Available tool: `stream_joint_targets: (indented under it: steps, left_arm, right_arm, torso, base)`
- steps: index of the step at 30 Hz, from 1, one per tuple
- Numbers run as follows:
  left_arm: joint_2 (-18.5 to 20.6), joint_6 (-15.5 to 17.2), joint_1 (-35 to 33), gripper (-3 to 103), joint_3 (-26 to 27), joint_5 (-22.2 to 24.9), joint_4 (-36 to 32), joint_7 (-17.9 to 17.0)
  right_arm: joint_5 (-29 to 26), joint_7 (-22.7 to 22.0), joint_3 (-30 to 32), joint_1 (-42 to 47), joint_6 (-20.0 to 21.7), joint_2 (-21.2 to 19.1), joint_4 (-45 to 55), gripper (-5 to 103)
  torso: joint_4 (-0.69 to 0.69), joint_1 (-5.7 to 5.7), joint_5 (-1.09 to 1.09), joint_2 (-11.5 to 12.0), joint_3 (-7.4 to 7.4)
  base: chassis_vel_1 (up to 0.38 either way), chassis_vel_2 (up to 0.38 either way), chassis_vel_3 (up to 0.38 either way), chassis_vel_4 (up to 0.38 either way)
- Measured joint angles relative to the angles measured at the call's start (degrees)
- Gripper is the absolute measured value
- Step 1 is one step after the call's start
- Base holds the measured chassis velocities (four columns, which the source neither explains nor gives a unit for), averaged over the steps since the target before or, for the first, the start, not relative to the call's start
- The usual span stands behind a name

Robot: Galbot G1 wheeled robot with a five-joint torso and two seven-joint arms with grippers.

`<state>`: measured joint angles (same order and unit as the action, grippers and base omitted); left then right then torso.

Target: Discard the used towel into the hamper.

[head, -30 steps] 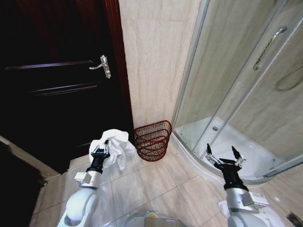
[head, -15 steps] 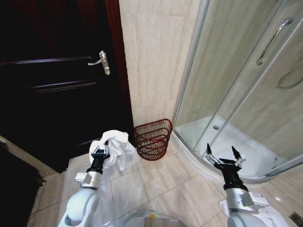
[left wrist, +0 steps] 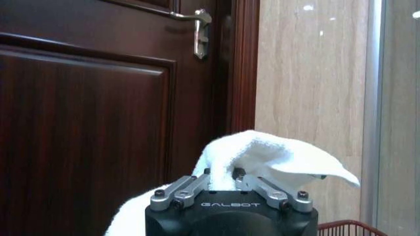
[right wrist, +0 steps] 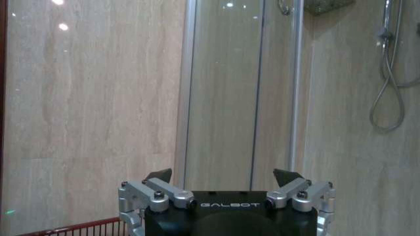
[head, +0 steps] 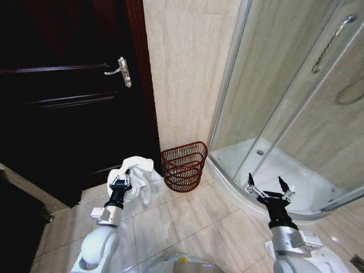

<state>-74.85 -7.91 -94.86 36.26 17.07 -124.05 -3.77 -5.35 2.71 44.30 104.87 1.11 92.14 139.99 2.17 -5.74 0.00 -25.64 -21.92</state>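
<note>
A: Looking down from the head camera: carry step, by the look of it. Left pincer clamped on the towel, held up above the floor tiles, short of the hamper. Hamper on the floor against the beige wall, between the dark door and the shower enclosure, near the towel but apart from it. Right pincer spread wide, gripping nothing, off toward the shower tray.

B: And the count there?

A: One towel, one hamper, two pincers, one door handle.

B: Left wrist camera?

A: Same grip up close: left pincer closed around a fold of the towel, cloth bunched up over the fingers. Just the red rim of the hamper past it, lower down.

B: Right wrist?

A: Right pincer held apart, empty, facing wall and shower glass; a sliver of hamper rim at the edge.

B: Next move?

A: Likely needs the left arm brought over the hamper mouth, then release. Small opening, loose cloth, so could drape on the rim.
</note>
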Motion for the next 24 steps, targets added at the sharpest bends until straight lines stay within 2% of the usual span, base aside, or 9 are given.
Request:
stream_joint_targets:
  steps: [5,17,24]
  left_arm:
    - [0.21,-0.02,0.41,9,-0.05,0.03,0.12,0.04]
    - [0.41,0.02,0.56,9,-0.12,0.05,0.38,0.06]
    - [0.56,0.16,0.74,9,-0.09,-0.26,0.56,0.04]
  right_arm:
    - [-0.02,0.03,0.06,-0.15,-0.38,0.00,-0.19,100]
    - [0.01,-0.31,-0.47,-0.24,-0.36,0.00,-0.24,100]
    - [0.04,-0.44,-0.98,-0.28,-0.11,0.00,-0.15,100]
  torso:
    - [0.00,-0.04,0.00,-0.16,-0.08]
    - [0.00,-0.22,0.00,-0.37,-0.26]
    - [0.00,-0.19,0.00,-0.51,-0.28]
  base:
    - [-0.044,0.042,0.041,-0.027]
    - [-0.149,0.159,0.153,-0.159]
    - [-0.016,0.004,0.020,-0.008]
